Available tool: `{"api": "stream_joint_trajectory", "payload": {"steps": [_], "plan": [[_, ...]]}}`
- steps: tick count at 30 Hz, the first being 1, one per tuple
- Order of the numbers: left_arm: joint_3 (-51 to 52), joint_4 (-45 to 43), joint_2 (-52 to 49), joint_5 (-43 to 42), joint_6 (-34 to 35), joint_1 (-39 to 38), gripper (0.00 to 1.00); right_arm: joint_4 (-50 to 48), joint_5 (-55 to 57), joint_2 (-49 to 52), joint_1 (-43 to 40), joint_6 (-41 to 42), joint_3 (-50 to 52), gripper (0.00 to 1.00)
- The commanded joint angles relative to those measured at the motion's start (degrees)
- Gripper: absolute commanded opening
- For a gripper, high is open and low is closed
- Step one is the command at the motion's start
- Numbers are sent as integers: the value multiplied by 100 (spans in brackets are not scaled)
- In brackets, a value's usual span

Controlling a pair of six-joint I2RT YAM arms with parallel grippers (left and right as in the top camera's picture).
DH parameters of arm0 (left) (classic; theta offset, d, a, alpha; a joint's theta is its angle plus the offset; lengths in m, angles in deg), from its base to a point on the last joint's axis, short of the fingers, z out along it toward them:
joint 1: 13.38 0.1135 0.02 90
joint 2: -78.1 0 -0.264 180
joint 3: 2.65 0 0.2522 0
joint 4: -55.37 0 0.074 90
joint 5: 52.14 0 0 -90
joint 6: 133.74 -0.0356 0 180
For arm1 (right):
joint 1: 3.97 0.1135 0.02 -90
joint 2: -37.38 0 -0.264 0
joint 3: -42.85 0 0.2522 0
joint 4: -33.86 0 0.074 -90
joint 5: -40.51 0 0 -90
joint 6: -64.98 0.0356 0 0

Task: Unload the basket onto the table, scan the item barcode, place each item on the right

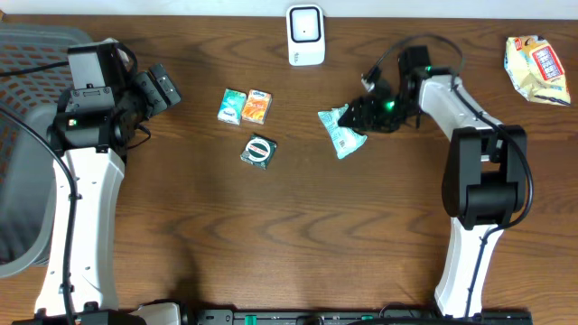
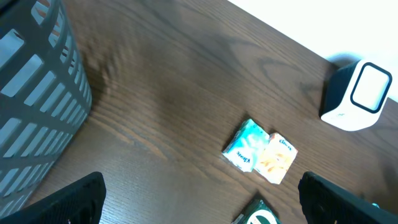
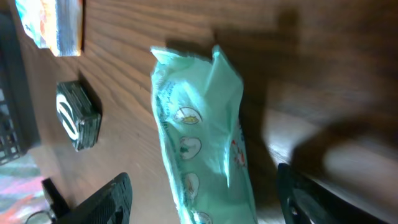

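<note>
The left claw (image 1: 158,88) is spread wide and holds nothing. The green packet (image 1: 341,131) lies on the desk (image 1: 271,235), away from the scanner (image 1: 305,34). The right claw (image 1: 366,116) is spread around it. I think the soft packet could slip or crumple when pinched, and that would hide its barcode.

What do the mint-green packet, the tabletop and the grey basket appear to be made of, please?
The mint-green packet looks like thin, glossy plastic film: it is crinkled and catches light along its folds. The tabletop looks like dark wood or wood-look laminate, matte, with visible grain. The grey basket seems to be moulded plastic, matte, with even slats.
</note>
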State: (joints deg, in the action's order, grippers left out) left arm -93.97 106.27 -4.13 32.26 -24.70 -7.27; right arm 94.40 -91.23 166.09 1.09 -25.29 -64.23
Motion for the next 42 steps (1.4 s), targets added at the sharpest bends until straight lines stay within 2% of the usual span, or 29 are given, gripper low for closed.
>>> {"api": "stream_joint_trajectory", "payload": {"steps": [1, 2, 3, 5, 7, 14, 17, 25, 29, 34, 36, 37, 39, 42], "plan": [[-20, 13, -11, 76, -15, 9, 98, -260, -452, -118, 13, 50, 426, 65], [-20, 13, -11, 76, -15, 9, 98, -361, -452, -118, 13, 111, 514, 59], [-20, 13, -11, 76, -15, 9, 98, -485, -455, -118, 13, 188, 599, 35], [-20, 13, -11, 76, -15, 9, 98, -560, -457, -118, 13, 219, 605, 13], [-20, 15, -11, 76, -15, 9, 98, -616, -452, -127, 4, 341, 557, 1], [-20, 13, -11, 76, -15, 9, 98, -442, -313, -267, 35, 470, -90, 1], [-20, 13, -11, 76, -15, 9, 98, -151, 732, -485, 186, 472, -433, 1], [-20, 13, -11, 76, -15, 9, 98, 382, 6811, -909, 1497, 872, -605, 1], [-20, 13, -11, 76, -15, 9, 98, 354, 8813, -509, 2293, 1126, -367, 1], [-20, 13, -11, 76, -15, 9, 98, 389, 8977, 199, 2841, 1211, -354, 1], [-20, 13, -11, 76, -15, 9, 98, 439, 8880, 306, 3003, 1259, -354, 8], [-20, 13, -11, 76, -15, 9, 98, 461, 8789, 328, 3077, 1259, -354, 16], [-20, 13, -11, 76, -15, 9, 98, 490, 8557, 323, 3217, 1268, -356, 23], [-20, 13, -11, 76, -15, 9, 97, 599, 7917, 310, 3405, 1268, -494, 36]]}}
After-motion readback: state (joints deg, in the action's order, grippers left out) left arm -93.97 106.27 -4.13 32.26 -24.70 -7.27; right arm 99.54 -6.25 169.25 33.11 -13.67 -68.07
